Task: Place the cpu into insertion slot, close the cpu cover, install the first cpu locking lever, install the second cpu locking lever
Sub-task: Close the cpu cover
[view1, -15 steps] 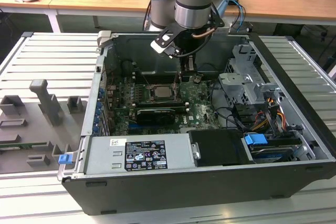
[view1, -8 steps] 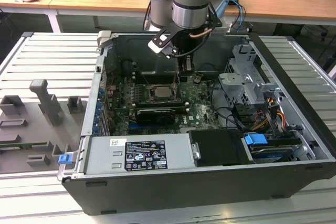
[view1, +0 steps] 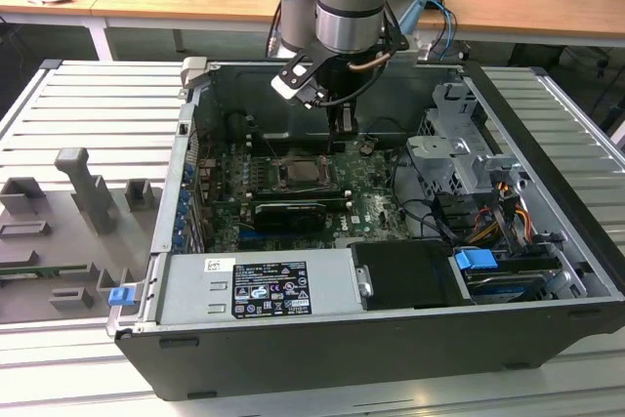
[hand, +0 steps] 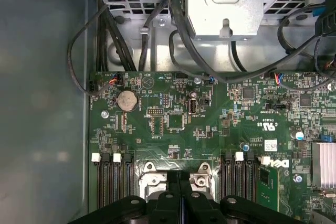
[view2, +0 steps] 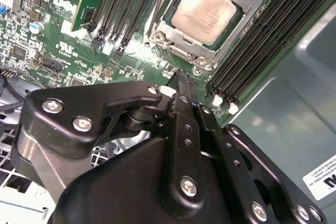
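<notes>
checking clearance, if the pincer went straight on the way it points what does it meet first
The pincer would probably meet the rim of the cpu cover first, or the green board just beside it; depth is unclear.

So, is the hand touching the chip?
Apart. In the second wrist view the rim of the metal frame lies between the chip and the tip of the hand.
</notes>
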`<state>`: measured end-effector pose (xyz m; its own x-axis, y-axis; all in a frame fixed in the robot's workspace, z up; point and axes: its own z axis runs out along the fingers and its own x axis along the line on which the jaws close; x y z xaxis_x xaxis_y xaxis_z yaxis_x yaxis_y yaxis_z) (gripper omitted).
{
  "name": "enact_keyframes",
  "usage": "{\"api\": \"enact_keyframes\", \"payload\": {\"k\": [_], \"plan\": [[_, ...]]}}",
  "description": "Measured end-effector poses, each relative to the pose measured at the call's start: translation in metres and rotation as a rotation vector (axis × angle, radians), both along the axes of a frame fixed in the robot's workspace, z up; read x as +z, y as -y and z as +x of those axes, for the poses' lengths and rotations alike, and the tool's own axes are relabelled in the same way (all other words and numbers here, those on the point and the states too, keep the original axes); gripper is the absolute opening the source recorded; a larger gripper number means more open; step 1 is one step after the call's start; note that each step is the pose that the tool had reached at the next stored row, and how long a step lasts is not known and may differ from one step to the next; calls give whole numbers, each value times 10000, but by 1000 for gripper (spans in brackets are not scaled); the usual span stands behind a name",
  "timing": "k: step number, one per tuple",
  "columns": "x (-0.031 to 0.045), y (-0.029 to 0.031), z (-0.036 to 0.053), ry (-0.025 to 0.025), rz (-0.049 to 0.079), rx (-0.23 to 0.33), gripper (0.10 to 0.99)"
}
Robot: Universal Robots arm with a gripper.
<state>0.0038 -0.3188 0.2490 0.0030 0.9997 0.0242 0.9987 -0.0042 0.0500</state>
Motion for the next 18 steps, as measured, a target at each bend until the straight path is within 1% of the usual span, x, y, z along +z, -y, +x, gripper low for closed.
{"api": "enact_keyframes", "payload": {"k": [4, 9, 11, 13, 14, 15, 18], "plan": [[-12, -1, -57, 2, 5, -1, 106], [-106, 0, -110, 1, 0, 8, 106], [-136, 0, -167, 1, 1, 32, 106], [-189, 0, -241, 0, 1, 86, 106], [-218, 0, -267, 1, 2, 154, 106], [-240, 0, -274, 1, 11, 285, 106], [-273, 0, -308, 1, 23, 500, 106]]}}
